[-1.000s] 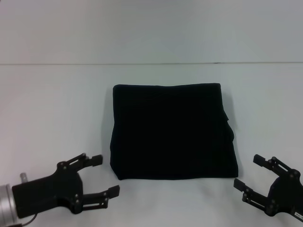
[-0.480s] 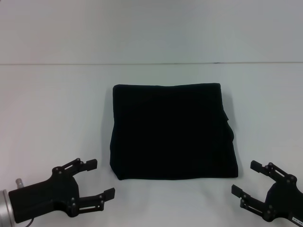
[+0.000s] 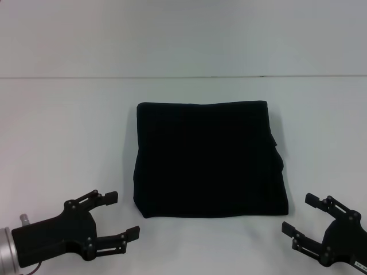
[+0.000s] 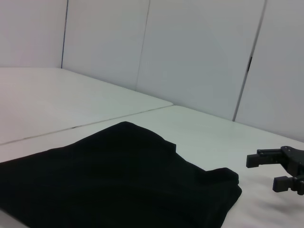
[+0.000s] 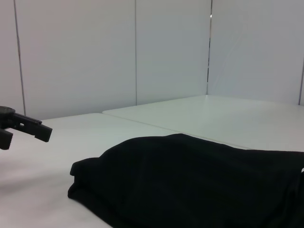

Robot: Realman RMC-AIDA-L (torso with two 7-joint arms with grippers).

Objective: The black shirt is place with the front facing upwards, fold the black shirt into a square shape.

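The black shirt (image 3: 209, 159) lies folded into a near-square block in the middle of the white table (image 3: 69, 126). No lettering or label shows. It also shows in the left wrist view (image 4: 114, 180) and the right wrist view (image 5: 199, 180). My left gripper (image 3: 121, 215) is open and empty at the near left, off the shirt's near left corner. My right gripper (image 3: 298, 213) is open and empty at the near right, off the shirt's near right corner. Neither touches the cloth.
The table has a seam line (image 3: 183, 77) across the back. White wall panels (image 4: 199, 52) stand beyond the table. The right gripper shows far off in the left wrist view (image 4: 266, 168), the left gripper in the right wrist view (image 5: 23, 129).
Both grippers have sunk slightly, the left one more. The shirt has not moved.
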